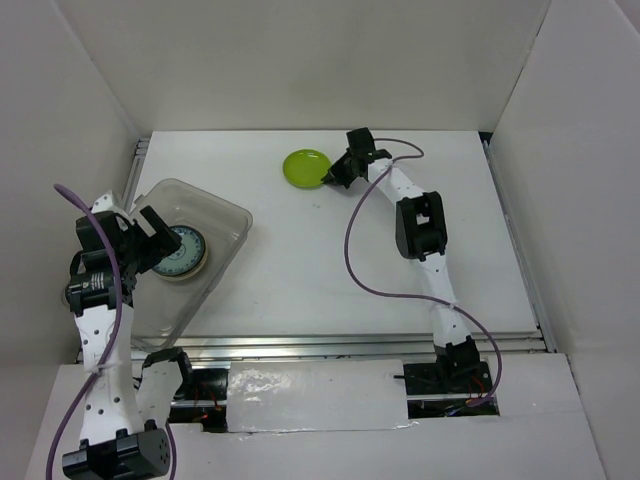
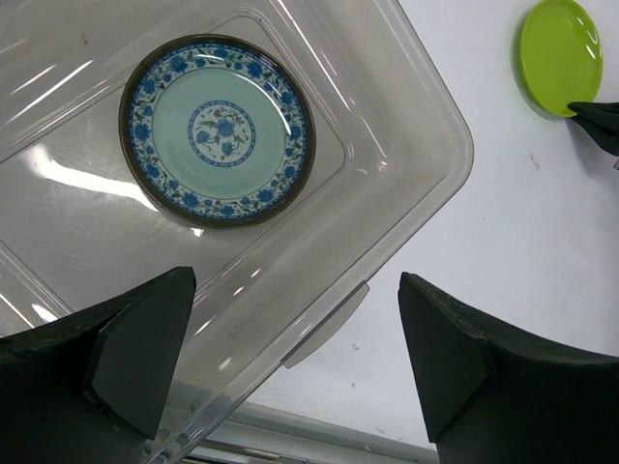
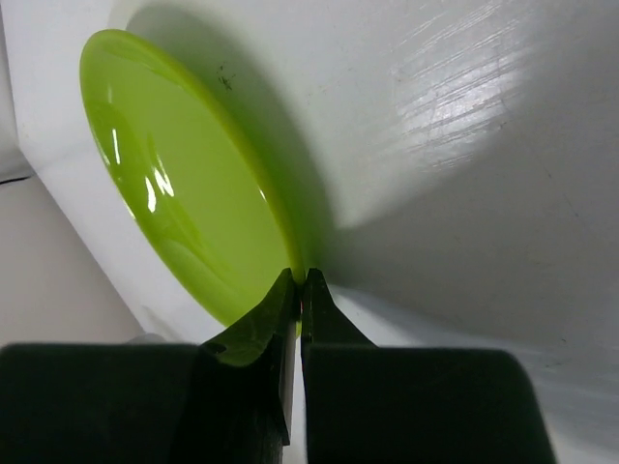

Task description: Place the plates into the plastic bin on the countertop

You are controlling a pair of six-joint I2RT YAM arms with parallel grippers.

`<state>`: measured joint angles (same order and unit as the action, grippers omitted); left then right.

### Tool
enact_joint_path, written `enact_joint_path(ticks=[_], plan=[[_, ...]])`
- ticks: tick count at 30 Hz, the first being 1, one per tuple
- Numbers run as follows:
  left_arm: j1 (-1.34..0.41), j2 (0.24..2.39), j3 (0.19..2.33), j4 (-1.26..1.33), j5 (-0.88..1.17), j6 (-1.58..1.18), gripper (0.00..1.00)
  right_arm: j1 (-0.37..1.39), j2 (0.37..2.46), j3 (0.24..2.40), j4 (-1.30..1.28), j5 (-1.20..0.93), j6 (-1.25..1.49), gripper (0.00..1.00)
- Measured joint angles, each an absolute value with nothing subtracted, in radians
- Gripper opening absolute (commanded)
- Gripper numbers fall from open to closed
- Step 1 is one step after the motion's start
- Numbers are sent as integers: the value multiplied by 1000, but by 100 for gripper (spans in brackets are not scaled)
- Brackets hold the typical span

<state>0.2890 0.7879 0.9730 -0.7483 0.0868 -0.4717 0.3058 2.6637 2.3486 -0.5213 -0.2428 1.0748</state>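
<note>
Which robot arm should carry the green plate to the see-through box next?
The right arm. The right claw is pinched shut on the rim of the lime green round plate. The left claw hangs open over the clear plastic bin, far from that plate, holding nothing.

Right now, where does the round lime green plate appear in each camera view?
Top external: the lime green plate lies at upper centre.
Left wrist: it sits in the upper right corner.
Right wrist: it fills the upper left, seen from close.
Shared landmark: the right gripper, shut on the plate's rim, shows in all three views.
</note>
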Motion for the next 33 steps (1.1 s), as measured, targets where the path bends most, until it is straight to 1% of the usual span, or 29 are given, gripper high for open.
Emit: enact_joint_path(ticks=[2,4,6,9,12,14,16,18,19,20,21,22,23,24,25,26,27,28,29,30,33], plan=[[288,791,973,-748,104,-469,99,310,2645,2318,-506,-233,1060,0],[286,805,974,-747,137,-466,99,318,2556,2170,-467,-176,1032,0],[278,833,982,-742,204,-462,99,339,2419,1995,-450,-98,989,0],[236,908,1009,-709,327,-459,99,419,2138,1702,-457,54,883,0],[143,1004,1040,-648,431,-474,99,545,1878,1515,-444,105,801,0],[75,1065,1058,-611,480,-480,99,626,1713,1412,-399,40,762,0],[9,1113,1068,-572,516,-494,99,675,1600,1367,-371,-70,737,0],[-41,1142,1070,-550,533,-506,97,686,1548,1355,-321,-172,726,0],[-58,1148,1070,-545,533,-511,94,685,1534,1346,-286,-218,726,0],[-72,1154,1070,-542,532,-520,78,683,1527,1333,-252,-262,727,0],[-82,1158,1070,-541,532,-530,67,683,1525,1319,-228,-294,730,0],[-91,1159,1070,-539,525,-535,50,682,1525,1306,-213,-317,734,0],[-97,1159,1070,-537,530,-541,13,683,1525,1289,-202,-338,738,0],[-103,1159,1070,-536,527,-553,1,683,1526,1278,-207,-337,726,0],[-102,1153,1070,-527,581,-566,0,675,1528,1261,-218,-327,728,0],[-102,1143,1071,-521,587,-561,0,663,1534,1250,-212,-347,742,1],[-111,1134,1071,-528,567,-558,0,656,1539,1250,-208,-365,746,9],[-112,1131,1071,-529,566,-564,0,653,1539,1250,-204,-375,751,62],[-109,1126,1071,-528,565,-574,0,653,1539,1250,-192,-380,760,89],[-108,1116,1071,-529,524,-577,0,650,1539,1248,-176,-399,767,100],[-51,1100,1071,-554,404,-606,0,633,1507,1193,-113,-432,786,100]])
